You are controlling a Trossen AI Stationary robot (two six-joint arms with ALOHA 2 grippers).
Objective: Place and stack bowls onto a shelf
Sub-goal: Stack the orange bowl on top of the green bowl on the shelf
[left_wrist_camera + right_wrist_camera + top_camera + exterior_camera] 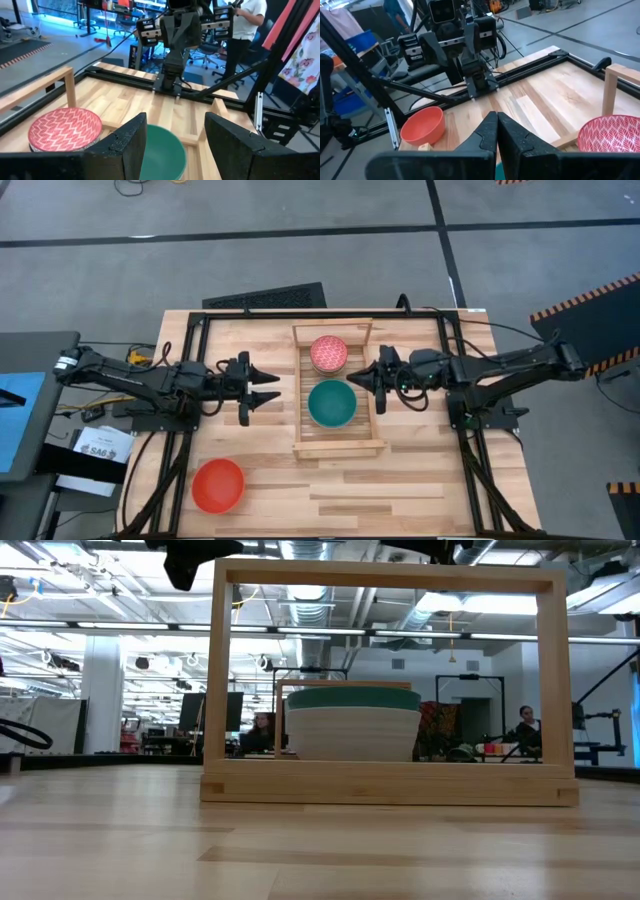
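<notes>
Long light-wood slatted shelf (300,442) at frame centre; teal green bowl (331,403) and pink patterned bowl (328,353) topping 2 stacks. Round red bowl (218,484) left lower-left, unplaced. Left gripper (264,384) fingers apart, aimed shelfward; right gripper (359,378) fingers pressed together, empty.

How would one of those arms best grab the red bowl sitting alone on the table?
Probably by its rim, from straight above: the red bowl sits upright, mouth open, with clear table all around, so one finger can go inside and one outside the thin wall. The open left pincer is the nearer one.
</notes>
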